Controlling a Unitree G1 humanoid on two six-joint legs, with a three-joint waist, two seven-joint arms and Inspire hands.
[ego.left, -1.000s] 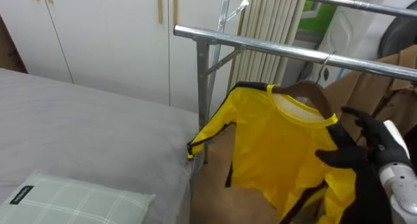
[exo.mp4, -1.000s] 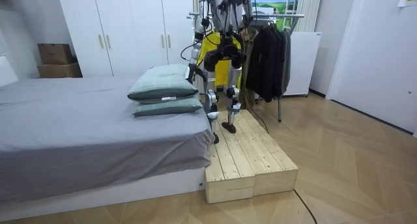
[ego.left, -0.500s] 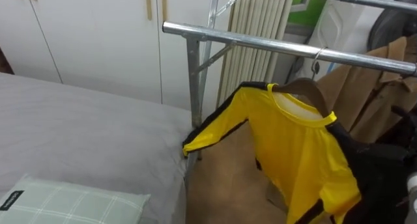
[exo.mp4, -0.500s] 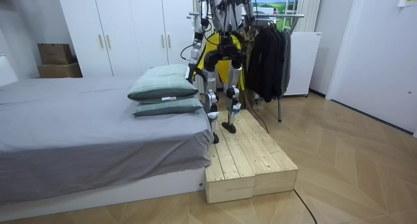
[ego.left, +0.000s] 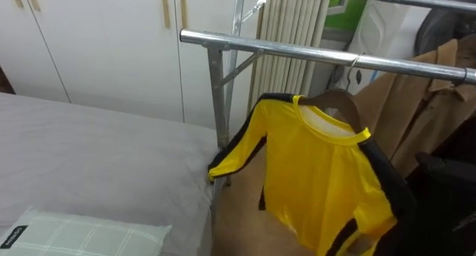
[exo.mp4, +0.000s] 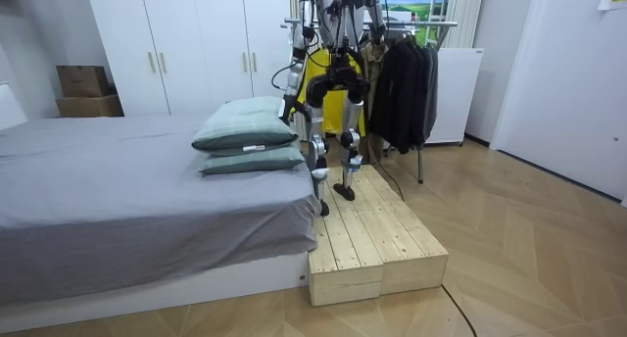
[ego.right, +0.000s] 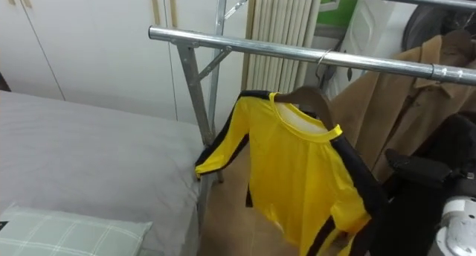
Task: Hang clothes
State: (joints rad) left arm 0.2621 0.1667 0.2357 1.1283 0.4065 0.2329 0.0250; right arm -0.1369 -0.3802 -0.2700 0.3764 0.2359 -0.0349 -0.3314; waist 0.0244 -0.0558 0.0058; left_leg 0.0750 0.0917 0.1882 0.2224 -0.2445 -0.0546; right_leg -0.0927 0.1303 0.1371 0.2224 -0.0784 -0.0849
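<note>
The robot is standing on a pale wooden platform beside the grey bed, facing the clothes rack. Lower left, a green checked pillow is lying on the bed; a small dark label is showing at its corner, the print too small to read. Lower right, the black right hand is hovering just beside the yellow shirt, apart from it; I cannot tell how far open it is. The left hand is hanging by the robot's side, too small to judge. The shirt is hanging mid-frame on a wooden hanger, hooked over the metal rail. A brown coat is hanging further right. White wardrobe doors are standing behind, upper left.
</note>
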